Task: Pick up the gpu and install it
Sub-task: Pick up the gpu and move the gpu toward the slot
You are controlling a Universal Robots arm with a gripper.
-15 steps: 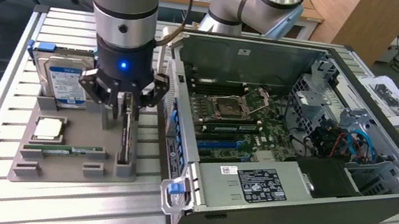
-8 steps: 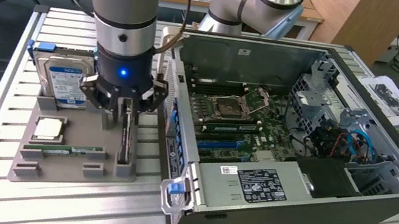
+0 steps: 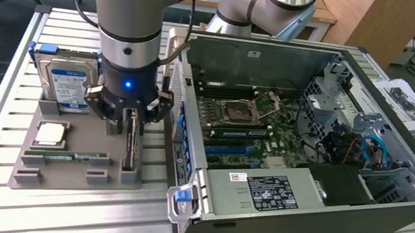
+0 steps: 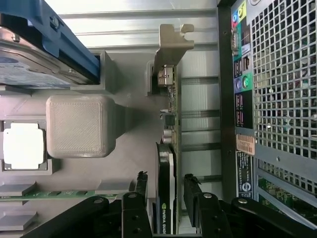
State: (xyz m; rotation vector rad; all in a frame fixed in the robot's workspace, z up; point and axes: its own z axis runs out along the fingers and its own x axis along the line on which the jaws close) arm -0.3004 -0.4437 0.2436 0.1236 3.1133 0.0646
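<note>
Two fingers (image 4: 191, 187) of the tool (image 3: 128, 118) stand apart, straddling the gpu (image 4: 169, 114) without clamping it; gpu stands on edge in the grey holder (image 3: 52, 174); holder lies beside the computer case (image 3: 262, 193).

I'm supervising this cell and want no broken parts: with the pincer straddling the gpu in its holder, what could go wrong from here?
1. The open pincer straddles the gpu, which stands on its thin edge in the gray holder; an off-centre close could tilt or jam it there.
2. The computer case stands close beside the card, so a slanted lift might scrape its back panel.
</note>
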